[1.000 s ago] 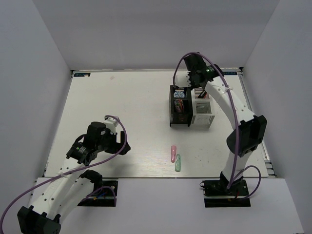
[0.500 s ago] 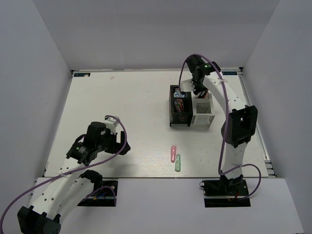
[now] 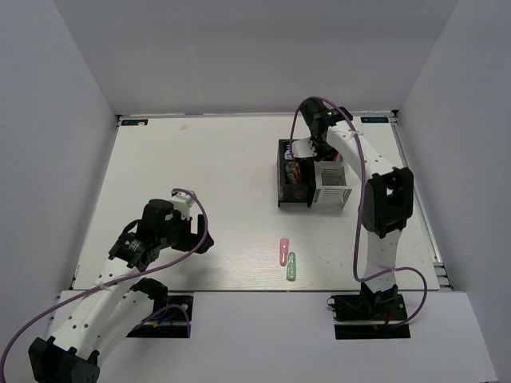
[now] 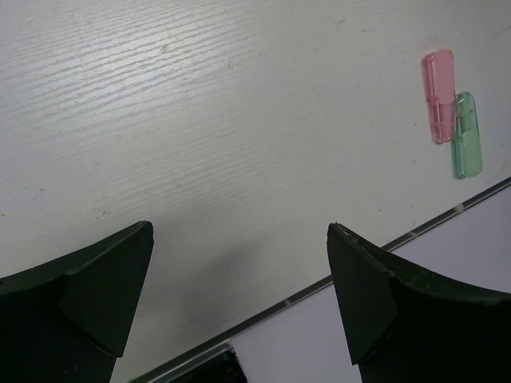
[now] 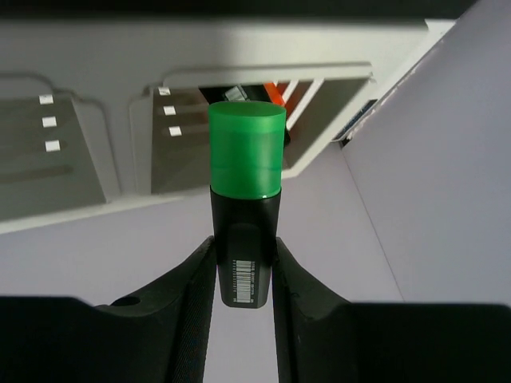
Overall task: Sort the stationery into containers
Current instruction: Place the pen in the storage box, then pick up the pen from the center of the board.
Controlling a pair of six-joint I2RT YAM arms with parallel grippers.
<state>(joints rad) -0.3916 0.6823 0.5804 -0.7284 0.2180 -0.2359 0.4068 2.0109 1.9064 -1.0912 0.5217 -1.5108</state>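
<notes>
My right gripper hangs over the back of the two containers, the black slatted organizer and the white mesh organizer. In the right wrist view it is shut on a black highlighter with a green cap, cap pointing at the white organizer, where an orange cap shows. A pink metallic cylinder stands in the black organizer. A pale pink capsule and a green capsule lie side by side near the front edge, also in the left wrist view. My left gripper is open and empty. The tape roll is hidden.
White walls enclose the table on three sides. The table's front edge runs just under my left gripper. My right arm arches over the right side of the table.
My right arm has folded in and its wrist has moved down over the containers, still holding the green highlighter. My left arm and the capsules have not moved.
</notes>
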